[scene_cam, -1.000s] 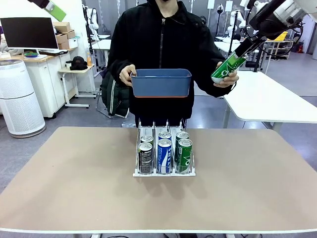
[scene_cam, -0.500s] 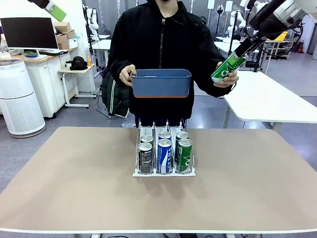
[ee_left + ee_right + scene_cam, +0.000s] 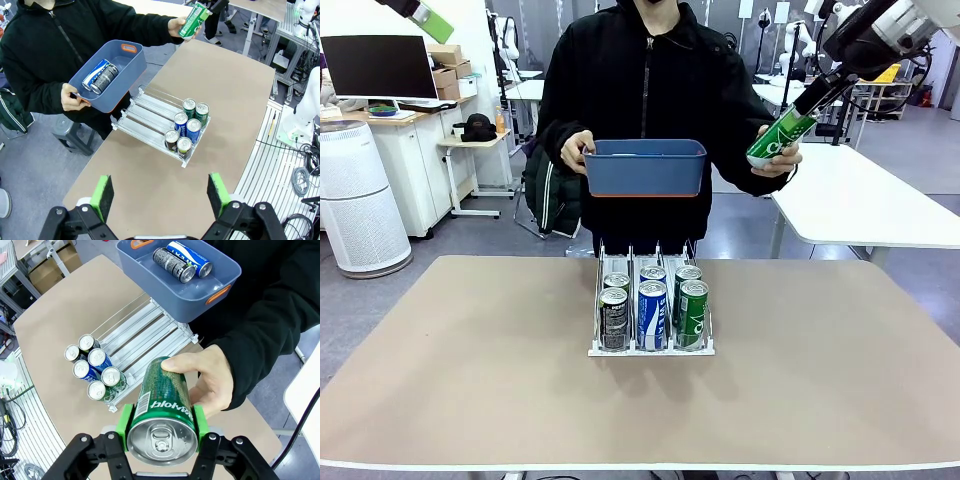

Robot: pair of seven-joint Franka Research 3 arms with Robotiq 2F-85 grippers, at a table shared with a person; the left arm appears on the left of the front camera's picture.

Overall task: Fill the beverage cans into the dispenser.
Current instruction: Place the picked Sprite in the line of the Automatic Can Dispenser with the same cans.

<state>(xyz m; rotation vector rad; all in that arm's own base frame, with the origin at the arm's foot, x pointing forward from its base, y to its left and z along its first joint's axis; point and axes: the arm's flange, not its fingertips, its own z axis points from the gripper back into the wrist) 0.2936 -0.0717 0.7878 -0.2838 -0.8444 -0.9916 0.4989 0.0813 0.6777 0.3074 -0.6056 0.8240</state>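
The clear dispenser (image 3: pixel 650 351) stands mid-table with several beverage cans (image 3: pixel 651 312) upright at its near end, in black, blue and green. My right gripper (image 3: pixel 800 115) is shut on the top end of a green can (image 3: pixel 778 138), up in the air at the right. The person's hand (image 3: pixel 784 160) still wraps that can's lower half. From the right wrist, its pads (image 3: pixel 125 422) squeeze the green can (image 3: pixel 162 400). My left gripper (image 3: pixel 160 195) hangs open, high above the table's left side and far from the dispenser (image 3: pixel 150 110).
The person holds a blue bin (image 3: pixel 645 168) over the table's far edge. A blue can (image 3: pixel 189 257) and a dark can (image 3: pixel 172 264) lie in it. The dispenser's rear lanes (image 3: pixel 137 327) are bare. A white table (image 3: pixel 865 205) stands at the back right.
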